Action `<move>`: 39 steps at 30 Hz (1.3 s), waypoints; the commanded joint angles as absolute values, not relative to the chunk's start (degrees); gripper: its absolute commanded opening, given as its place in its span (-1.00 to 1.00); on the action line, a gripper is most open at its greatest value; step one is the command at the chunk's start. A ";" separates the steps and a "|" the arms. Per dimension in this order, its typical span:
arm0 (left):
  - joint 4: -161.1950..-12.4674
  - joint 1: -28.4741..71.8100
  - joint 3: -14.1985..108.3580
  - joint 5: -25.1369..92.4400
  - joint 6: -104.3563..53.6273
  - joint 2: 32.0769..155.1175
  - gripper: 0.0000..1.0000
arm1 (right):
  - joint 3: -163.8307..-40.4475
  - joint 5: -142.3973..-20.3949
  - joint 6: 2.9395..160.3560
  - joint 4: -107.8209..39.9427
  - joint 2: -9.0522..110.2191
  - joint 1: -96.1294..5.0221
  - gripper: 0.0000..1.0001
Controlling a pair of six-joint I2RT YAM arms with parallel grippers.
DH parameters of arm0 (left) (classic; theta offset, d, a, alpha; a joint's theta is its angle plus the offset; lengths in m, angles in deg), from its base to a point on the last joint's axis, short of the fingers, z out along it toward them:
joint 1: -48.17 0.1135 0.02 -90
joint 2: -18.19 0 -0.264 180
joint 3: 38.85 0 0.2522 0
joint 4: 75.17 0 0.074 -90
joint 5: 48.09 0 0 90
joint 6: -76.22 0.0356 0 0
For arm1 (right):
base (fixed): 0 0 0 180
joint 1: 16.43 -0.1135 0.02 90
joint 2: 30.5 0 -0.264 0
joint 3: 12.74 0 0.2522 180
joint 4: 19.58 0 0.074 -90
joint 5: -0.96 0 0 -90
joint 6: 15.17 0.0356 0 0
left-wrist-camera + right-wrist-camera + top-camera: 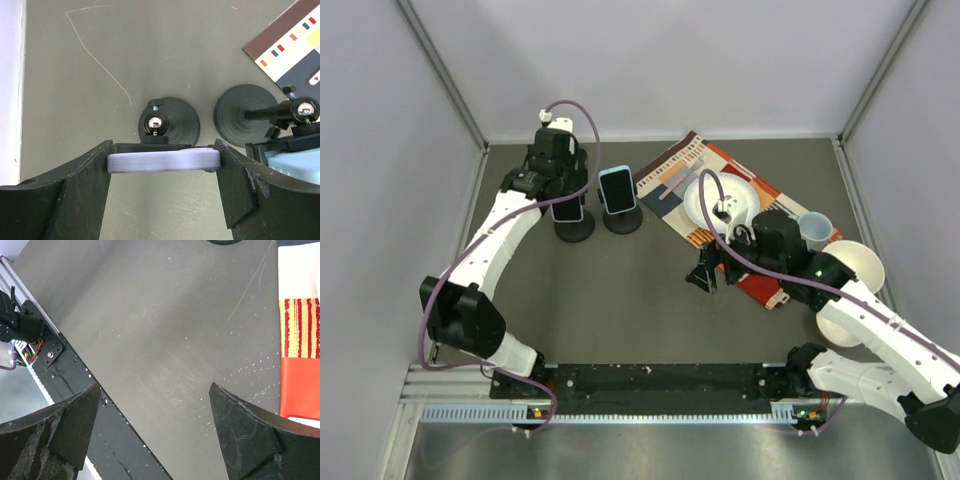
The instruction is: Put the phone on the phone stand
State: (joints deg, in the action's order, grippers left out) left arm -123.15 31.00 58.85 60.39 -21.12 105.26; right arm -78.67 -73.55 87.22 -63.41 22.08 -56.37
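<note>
My left gripper (566, 203) is shut on a lavender phone (165, 161), held by its side edges between both fingers (85, 185). It is held upright right over the left phone stand (170, 120), whose round black base and ball joint show just behind it; the stand's dark cradle lies against the phone's back. In the top view the phone (568, 212) stands on that stand (574, 230). My right gripper (704, 276) is open and empty over bare table, and in the right wrist view (157, 425) nothing is between its fingers.
A second stand (622, 220) holds a light blue phone (617, 189) just right of the first. A patterned mat (670, 180) carries a white plate (700, 200); a cup (814, 230) and a white bowl (860, 262) are at the right. A rail (650, 385) runs along the near edge.
</note>
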 commanded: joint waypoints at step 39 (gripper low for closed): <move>-95.54 35.51 47.51 9.22 -32.24 80.25 0.96 | -94.80 -116.90 90.93 -70.10 20.23 -55.98 0.98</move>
State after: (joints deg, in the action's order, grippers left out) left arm -102.30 35.41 48.43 19.04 -29.51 80.06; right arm -91.47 -111.47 93.84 -74.14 24.64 -56.37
